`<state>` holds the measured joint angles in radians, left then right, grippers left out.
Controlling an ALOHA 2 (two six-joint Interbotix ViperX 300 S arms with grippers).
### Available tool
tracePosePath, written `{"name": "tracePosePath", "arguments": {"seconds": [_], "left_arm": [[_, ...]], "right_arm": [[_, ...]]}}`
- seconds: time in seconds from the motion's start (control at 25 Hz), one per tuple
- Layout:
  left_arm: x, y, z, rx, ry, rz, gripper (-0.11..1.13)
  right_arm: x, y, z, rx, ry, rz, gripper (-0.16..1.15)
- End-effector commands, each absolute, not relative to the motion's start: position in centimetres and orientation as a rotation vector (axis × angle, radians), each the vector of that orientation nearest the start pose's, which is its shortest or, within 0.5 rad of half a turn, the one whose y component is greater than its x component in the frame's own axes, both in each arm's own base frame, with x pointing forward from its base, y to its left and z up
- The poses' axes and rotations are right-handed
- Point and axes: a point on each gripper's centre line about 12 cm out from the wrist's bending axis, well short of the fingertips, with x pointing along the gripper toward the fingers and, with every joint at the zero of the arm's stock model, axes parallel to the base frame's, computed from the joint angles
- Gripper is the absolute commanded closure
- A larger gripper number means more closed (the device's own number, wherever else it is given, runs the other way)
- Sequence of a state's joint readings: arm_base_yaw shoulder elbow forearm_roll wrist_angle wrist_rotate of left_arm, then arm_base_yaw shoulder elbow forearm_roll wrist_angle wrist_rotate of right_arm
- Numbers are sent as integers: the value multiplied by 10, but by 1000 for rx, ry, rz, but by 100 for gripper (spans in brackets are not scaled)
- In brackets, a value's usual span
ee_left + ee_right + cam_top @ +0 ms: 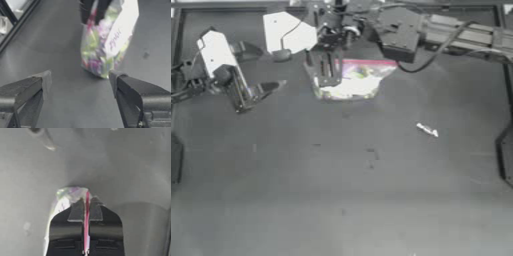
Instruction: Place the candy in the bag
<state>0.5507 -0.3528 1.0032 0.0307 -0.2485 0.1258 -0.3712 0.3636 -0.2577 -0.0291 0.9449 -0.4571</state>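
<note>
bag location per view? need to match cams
Top view: the bag lies upper centre, pink strip toward the top, held by the right gripper.
Left wrist view: the bag hangs beyond the open left gripper.
Right wrist view: the bag pokes out past the fingers, its strip clamped between them.
Shared landmark: the pink-red strip.

Bag point(358, 77) sits near the far middle of the surface point(338, 190), its mouth edge pinched in the right tool point(326, 75), which reaches in from the right side. Left tool point(254, 97) is left of the bag, well apart, jaws spread and facing it. Candy point(427, 130) lies alone on the surface, right of and nearer than the bag, apart from both tools.
</note>
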Motion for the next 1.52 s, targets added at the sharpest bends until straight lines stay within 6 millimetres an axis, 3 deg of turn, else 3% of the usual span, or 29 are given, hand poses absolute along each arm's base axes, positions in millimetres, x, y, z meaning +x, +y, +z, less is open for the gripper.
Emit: {"name": "tracePosePath", "arguments": {"seconds": [0.04, 0.52, 1.52], "left_arm": [[264, 162, 215, 58, 373, 512, 3], [279, 171, 211, 64, 344, 512, 4], [311, 165, 207, 130, 350, 423, 5]], "right_arm": [[474, -189, 283, -259, 1009, -130, 94], [464, -189, 281, -244, 952, -148, 94], [463, -194, 278, -235, 935, -160, 94]]}}
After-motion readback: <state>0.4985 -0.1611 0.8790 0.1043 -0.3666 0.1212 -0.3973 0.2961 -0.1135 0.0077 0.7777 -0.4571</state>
